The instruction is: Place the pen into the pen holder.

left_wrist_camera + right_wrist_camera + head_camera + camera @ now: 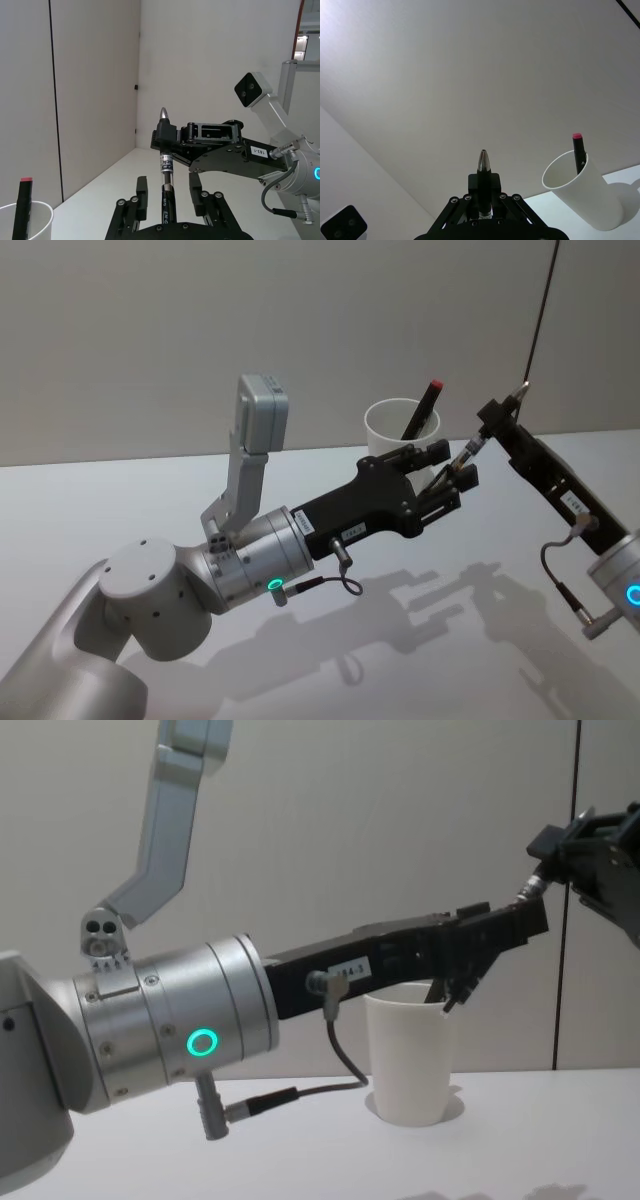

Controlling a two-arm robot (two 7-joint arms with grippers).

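A pale, bare worktop (480, 640) is seen below a plain light wall; a thin dark line runs down the wall at the upper right of the head view. The pen holder (399, 433), a white paper cup, stands upright on the worktop at the upper middle of the head view, with a red-capped marker (423, 408) leaning inside it. The pen (470, 452) is held in the air just right of the cup, its metal tip (164, 115) pointing away from the worktop. It is pinched by the right gripper (497, 416) near the tip, while its lower barrel lies between the spread fingers of the left gripper (448, 480), which reaches in from the lower left.
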